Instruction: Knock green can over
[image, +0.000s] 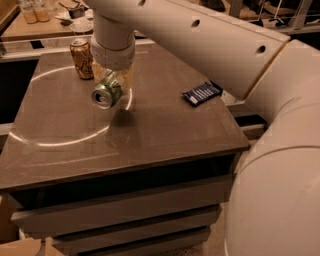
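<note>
The green can (105, 94) lies on its side in my gripper (114, 82), silver top facing the camera. The gripper comes down from above and its pale fingers are opening around the can's body. The can hangs a little above the brown table (150, 135), with its shadow on the top just below it. The spot is left of the table's middle, just in front of a bronze can.
A bronze-brown can (82, 58) stands upright at the back left, close behind the gripper. A dark blue packet (201, 93) lies near the right edge. My white arm (210, 40) crosses the back right. A cluttered shelf (45, 20) stands behind the table.
</note>
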